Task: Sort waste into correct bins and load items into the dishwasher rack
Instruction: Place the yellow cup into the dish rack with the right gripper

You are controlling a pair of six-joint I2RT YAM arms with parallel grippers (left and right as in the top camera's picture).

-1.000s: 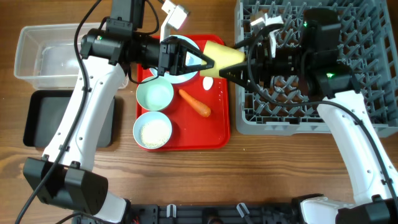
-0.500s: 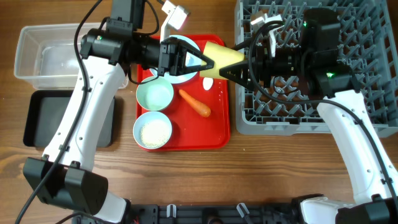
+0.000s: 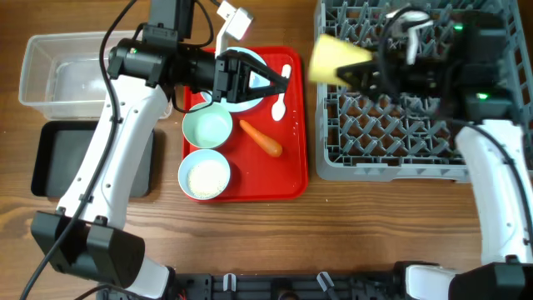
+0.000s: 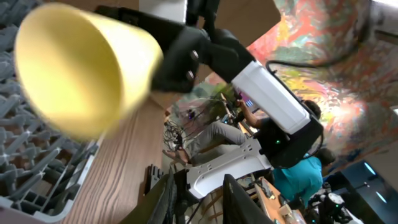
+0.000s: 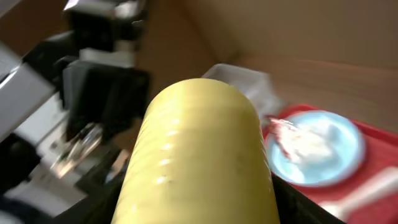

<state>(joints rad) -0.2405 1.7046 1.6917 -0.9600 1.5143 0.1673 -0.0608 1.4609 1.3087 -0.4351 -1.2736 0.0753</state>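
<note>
Currently the right gripper [image 3: 360,71] is clamped on the small yellow plastic cup [image 3: 331,57], held sideways above the left edge of the large grey plastic dishwasher rack [image 3: 400,137]; recommend turning it mouth-down and seating it between pegs before release.

The small yellow tapered cup [image 3: 337,58], clamped in the right gripper [image 3: 360,72], has left the right edge of the flat red serving tray [image 3: 291,167] and now hangs over the left edge of the grey pegged plastic rack [image 3: 400,142]. Right arm drawn back rightward. White plastic spoon [image 3: 281,98], formerly half covered, now shows whole
</note>
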